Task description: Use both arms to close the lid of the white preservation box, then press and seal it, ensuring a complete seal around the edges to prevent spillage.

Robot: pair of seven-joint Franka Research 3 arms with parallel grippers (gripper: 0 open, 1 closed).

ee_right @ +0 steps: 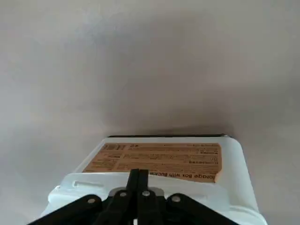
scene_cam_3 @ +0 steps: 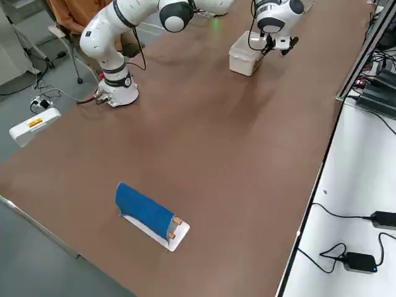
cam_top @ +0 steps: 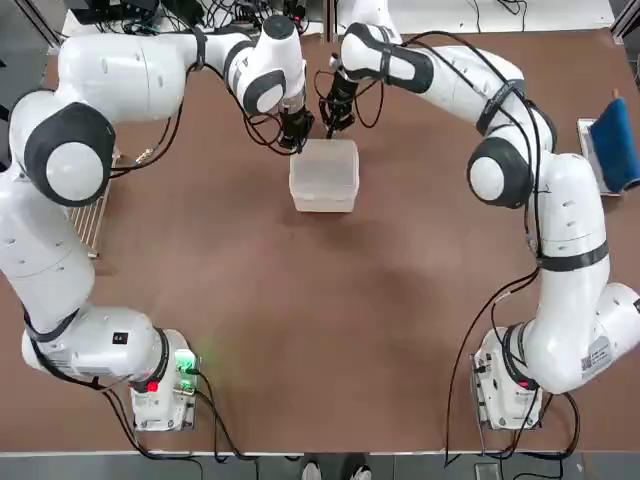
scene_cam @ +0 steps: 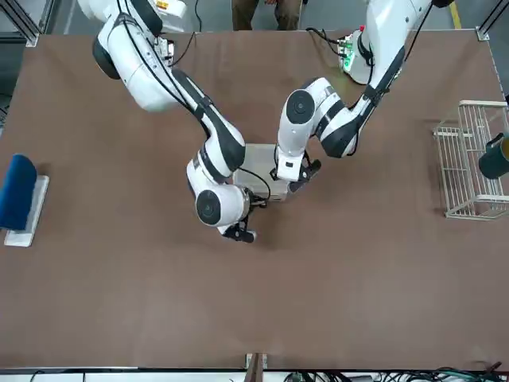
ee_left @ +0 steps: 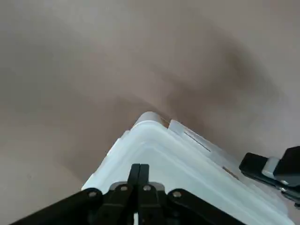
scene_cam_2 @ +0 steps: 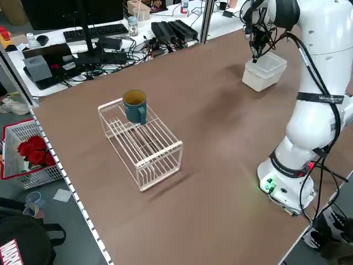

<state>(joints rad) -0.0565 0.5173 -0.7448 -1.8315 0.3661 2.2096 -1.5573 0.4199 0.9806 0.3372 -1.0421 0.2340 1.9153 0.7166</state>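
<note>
The white preservation box (cam_top: pixel 323 176) sits mid-table toward the far side, with the lid (cam_top: pixel 326 160) lying down on it. My left gripper (cam_top: pixel 296 135) is shut and points down at the lid's far left corner. In the left wrist view its tips (ee_left: pixel 139 169) stand over the lid's rim (ee_left: pixel 154 129). The right gripper (cam_top: pixel 335 120) is shut too, just beyond the far edge of the box. In the right wrist view its tips (ee_right: pixel 138 176) are above a latch flap (ee_right: pixel 89 183) and a tan label (ee_right: pixel 159 159). From the front, the arms hide most of the box (scene_cam: pixel 262 163).
A white wire rack (scene_cam_2: pixel 140 141) with a teal mug (scene_cam_2: pixel 134 105) on it stands at the table's left edge. A blue-topped tray (cam_top: pixel 610 150) lies at the right edge. Bare brown table lies between the box and the arm bases.
</note>
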